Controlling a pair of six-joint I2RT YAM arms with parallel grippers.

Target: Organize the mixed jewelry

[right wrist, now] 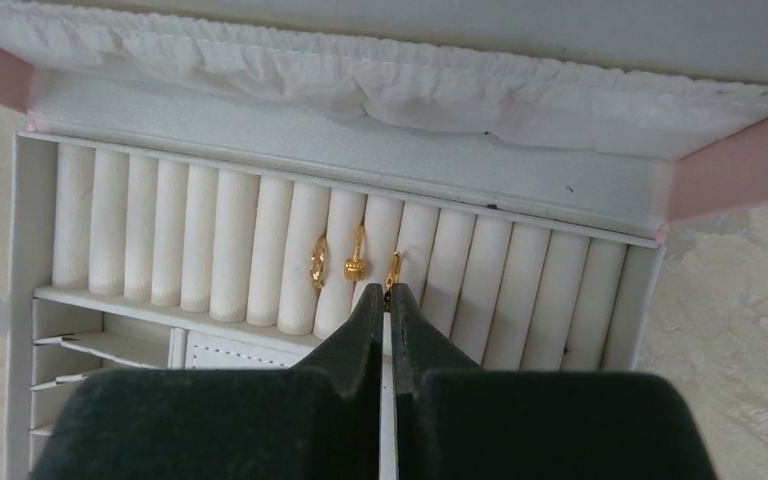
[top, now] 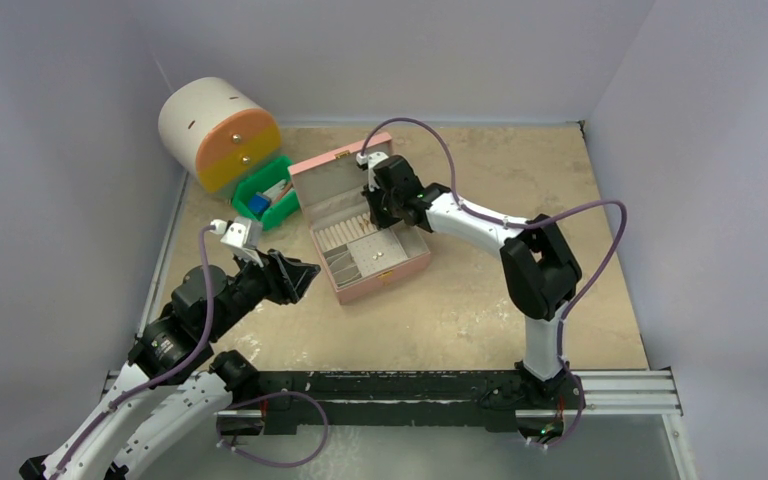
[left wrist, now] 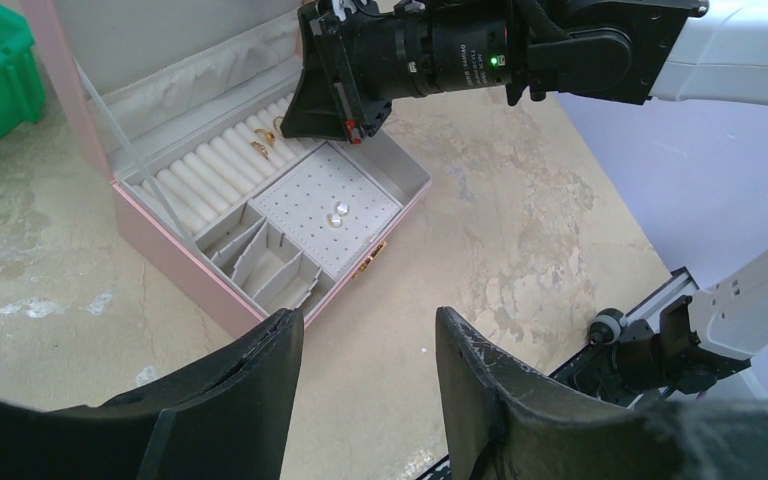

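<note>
The pink jewelry box (top: 392, 270) stands open mid-table, lid up. In the right wrist view, two gold rings (right wrist: 317, 265) (right wrist: 356, 266) sit in the slots between its white ring rolls (right wrist: 210, 240). My right gripper (right wrist: 388, 293) is down at the rolls, shut on a third gold ring (right wrist: 393, 270) that stands in the slot beside them. Two small pale earrings (left wrist: 337, 215) lie on the dotted pad. My left gripper (left wrist: 365, 320) is open and empty, above the table to the left of the box, also seen from above (top: 300, 275).
A cream and orange round drawer unit (top: 218, 130) and a green bin (top: 275, 195) stand at the back left. The box has small grey divider compartments (left wrist: 260, 260). A black rail (top: 440, 390) runs along the near table edge.
</note>
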